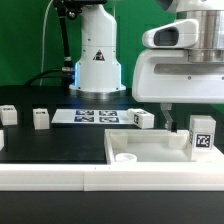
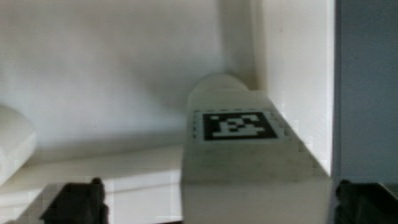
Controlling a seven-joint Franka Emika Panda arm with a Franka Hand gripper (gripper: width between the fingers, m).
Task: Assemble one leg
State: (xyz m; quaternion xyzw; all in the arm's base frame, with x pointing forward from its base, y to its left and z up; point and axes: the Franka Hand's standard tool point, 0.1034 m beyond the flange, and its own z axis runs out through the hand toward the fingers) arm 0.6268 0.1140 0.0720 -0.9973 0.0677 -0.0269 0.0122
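The leg (image 1: 202, 132) stands upright on the big white panel (image 1: 150, 150), near the panel's corner toward the exterior view's right, its long axis running straight up and its black-and-white tag facing the camera. In the wrist view the same leg (image 2: 237, 150) stretches away lengthwise between the two dark fingertips (image 2: 75, 203), tag side toward the lens. The gripper (image 1: 168, 118) hangs over the leg, its open fingers on either side of it, under the bulky white arm head. Its fingers sit apart in the wrist view with the leg between them, but they do not press on it yet.

The table (image 1: 30, 140) is black. Four more small white posts lie on it: two (image 1: 40, 119) well to the exterior view's left, one (image 1: 7, 114) cut off by the frame edge, and one (image 1: 137, 118) just behind the panel. The marker board (image 1: 85, 115) lies flat at the back, in front of the arm's white base (image 1: 96, 60). A green wall fills the background.

A white bar across the foreground hides the panel's near edge. The wrist view is blurry, and the fingertips are cropped at the picture's edge.
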